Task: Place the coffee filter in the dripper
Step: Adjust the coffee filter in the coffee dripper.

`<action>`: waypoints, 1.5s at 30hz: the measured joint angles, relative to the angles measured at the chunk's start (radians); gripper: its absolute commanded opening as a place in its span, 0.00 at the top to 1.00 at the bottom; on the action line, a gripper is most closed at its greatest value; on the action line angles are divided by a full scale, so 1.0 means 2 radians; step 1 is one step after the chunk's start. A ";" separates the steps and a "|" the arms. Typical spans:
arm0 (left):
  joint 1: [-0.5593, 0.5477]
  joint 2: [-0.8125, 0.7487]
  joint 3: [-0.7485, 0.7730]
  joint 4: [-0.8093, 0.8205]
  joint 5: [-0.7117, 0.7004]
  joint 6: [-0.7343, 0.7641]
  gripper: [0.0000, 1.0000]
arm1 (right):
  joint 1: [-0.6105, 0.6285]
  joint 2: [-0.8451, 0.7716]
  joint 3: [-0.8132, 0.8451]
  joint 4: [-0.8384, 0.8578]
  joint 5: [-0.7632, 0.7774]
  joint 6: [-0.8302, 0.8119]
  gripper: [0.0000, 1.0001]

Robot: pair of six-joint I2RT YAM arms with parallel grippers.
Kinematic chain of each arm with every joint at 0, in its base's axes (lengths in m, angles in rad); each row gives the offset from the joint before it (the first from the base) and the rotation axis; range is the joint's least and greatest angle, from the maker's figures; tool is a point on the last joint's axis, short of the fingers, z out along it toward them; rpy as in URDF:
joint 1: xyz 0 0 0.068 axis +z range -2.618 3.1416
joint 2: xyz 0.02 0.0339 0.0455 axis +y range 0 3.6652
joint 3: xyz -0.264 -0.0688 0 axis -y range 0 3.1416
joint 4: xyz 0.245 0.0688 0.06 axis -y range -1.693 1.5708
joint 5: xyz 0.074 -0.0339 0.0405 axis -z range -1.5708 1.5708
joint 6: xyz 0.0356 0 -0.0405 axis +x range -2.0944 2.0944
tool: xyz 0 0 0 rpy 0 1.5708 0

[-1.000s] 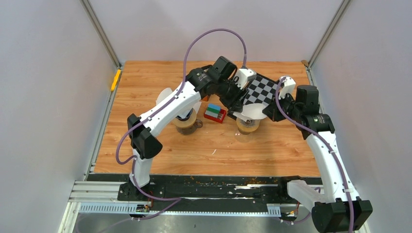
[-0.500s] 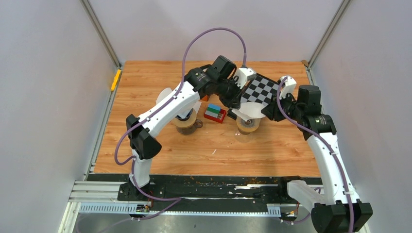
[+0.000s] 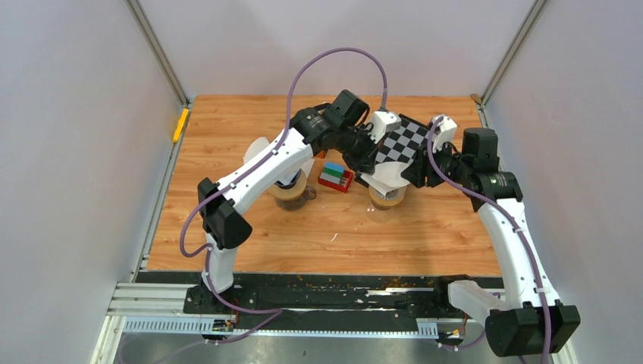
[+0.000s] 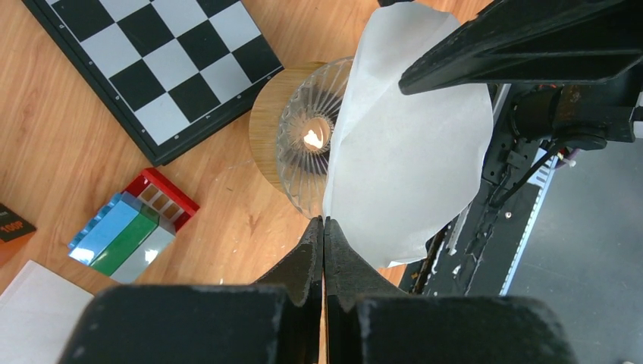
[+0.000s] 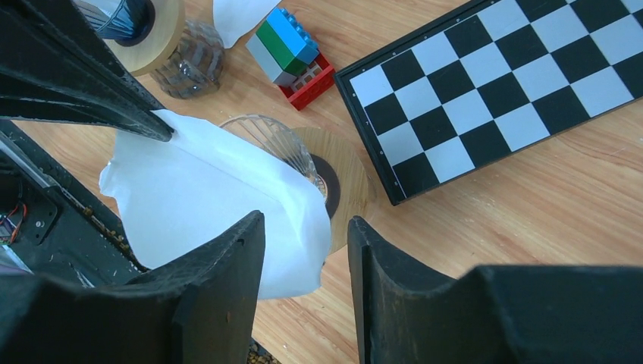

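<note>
Here the coffee filter [image 4: 409, 144], a white paper cone pressed flat, hangs tilted in the air over the dripper [image 4: 299, 148]. Its lower part overlaps the glass rim in both wrist views, but whether paper touches glass cannot be told. The dripper, a ribbed glass cone in a wooden collar, stands upright on the table [image 3: 303, 243] with nothing inside it. The left gripper [image 4: 324, 224] has its jaws pressed together on one edge of the filter and so carries the paper from that side. The right gripper [image 5: 307, 227] stands with its jaws apart; the opposite edge of the filter lies in the gap between them, unpinched. Since the filter is held by a single edge and not yet spread, it probably needs opening before it is lowered, point first, into the cone. A chessboard [image 3: 402, 144] lies just beyond the dripper, and a stack of coloured bricks [image 3: 334, 176] sits beside it. Both lie to the side of the dripper.
</note>
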 measured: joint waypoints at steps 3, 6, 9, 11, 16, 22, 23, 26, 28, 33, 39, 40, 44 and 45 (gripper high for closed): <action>0.000 0.000 0.000 0.000 0.001 0.002 1.00 | 0.000 0.012 0.000 -0.001 -0.007 -0.007 0.52; 0.000 0.000 0.000 0.000 0.001 0.004 0.96 | 0.000 0.021 0.000 -0.001 -0.013 -0.014 0.51; 0.000 0.000 0.000 0.000 0.000 0.004 0.82 | 0.000 0.027 0.000 -0.001 -0.017 -0.017 0.51; 0.000 0.000 -0.001 0.002 -0.002 0.003 0.71 | 0.001 0.031 -0.001 -0.001 -0.019 -0.020 0.51; 0.000 -0.001 -0.015 0.009 -0.018 -0.006 0.61 | 0.007 0.034 -0.008 -0.001 -0.018 -0.024 0.52; 0.000 -0.001 -0.033 0.022 -0.030 -0.029 0.58 | 0.017 0.034 -0.011 -0.001 -0.009 -0.026 0.52; 0.000 -0.001 -0.035 0.024 -0.030 -0.033 0.57 | 0.018 0.034 -0.011 -0.001 -0.007 -0.026 0.52; 0.000 -0.001 -0.038 0.027 -0.031 -0.048 0.56 | 0.021 0.034 -0.012 -0.001 -0.001 -0.027 0.53; 0.000 -0.001 -0.038 0.030 -0.031 -0.053 0.54 | 0.023 0.034 -0.016 -0.001 0.002 -0.028 0.53; -0.001 -0.001 -0.038 0.037 -0.031 -0.069 0.50 | 0.025 0.034 -0.027 -0.001 0.011 -0.029 0.54; 0.000 -0.001 -0.039 0.051 -0.027 -0.083 0.42 | 0.027 0.033 -0.030 0.000 0.015 -0.029 0.55; 0.000 -0.001 -0.042 0.054 -0.026 -0.085 0.41 | 0.027 0.033 -0.030 0.000 0.015 -0.029 0.55; -0.001 -0.001 -0.057 0.060 -0.020 -0.093 0.39 | 0.028 0.033 -0.030 0.000 0.016 -0.029 0.55; -0.002 -0.001 -0.061 0.060 -0.019 -0.094 0.39 | 0.028 0.033 -0.030 0.000 0.017 -0.029 0.55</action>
